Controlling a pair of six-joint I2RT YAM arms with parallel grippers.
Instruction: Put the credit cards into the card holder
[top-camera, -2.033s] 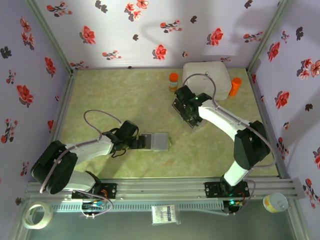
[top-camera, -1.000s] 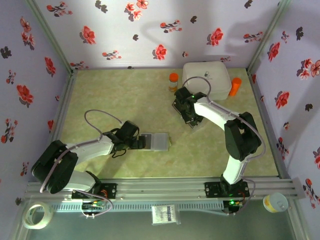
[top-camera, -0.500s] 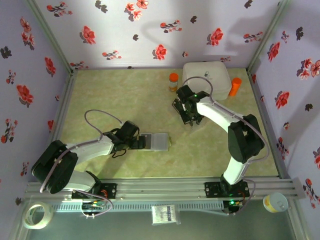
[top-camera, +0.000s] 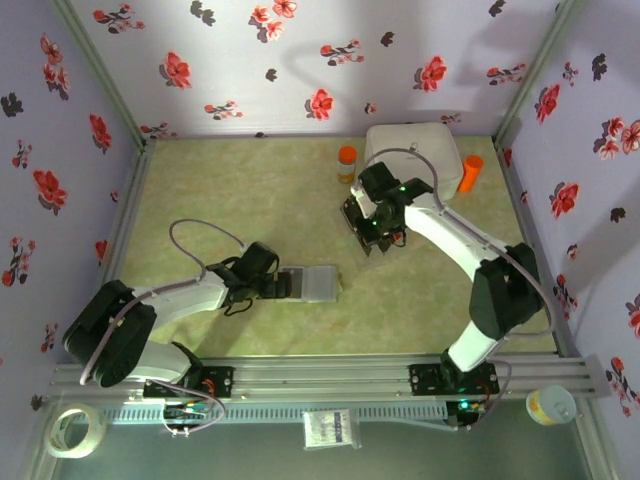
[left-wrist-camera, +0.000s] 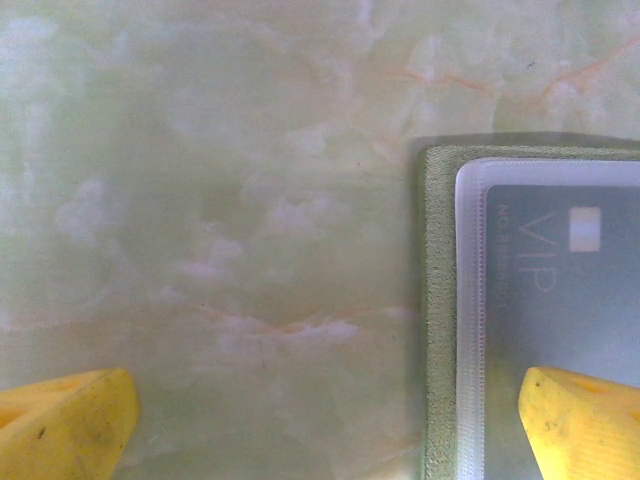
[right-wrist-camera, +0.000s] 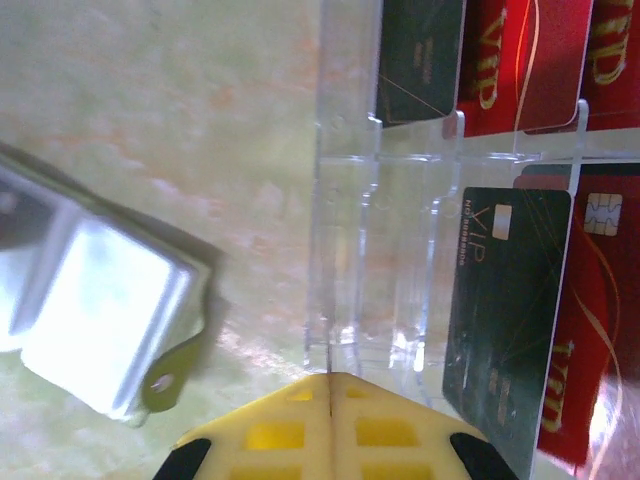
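Your R gripper (right-wrist-camera: 330, 405) is clenched shut, and its wrist sits a bit nearer the white box (top-camera: 415, 150) vs. a sec ago. The credit cards (right-wrist-camera: 505, 300) lie in a clear rack (right-wrist-camera: 395, 250) just ahead of its tips. L gripper (left-wrist-camera: 325, 410) hasn't moved: jaws spread wide, one finger over the card holder (left-wrist-camera: 437, 300).

The left arm (top-camera: 185, 295) lies low over the tabletop (top-camera: 250, 200), its forearm nearly level and reaching from its base toward the middle. The left tool (top-camera: 284, 285) points mostly down, its two yellow fingers (left-wrist-camera: 65, 430) spread wide apart. The right arm (top-camera: 455, 235) rises from its base, bends at the elbow and reaches left and away. The right tool (top-camera: 372, 236) points down, its yellow fingers (right-wrist-camera: 290, 430) pressed flat together.
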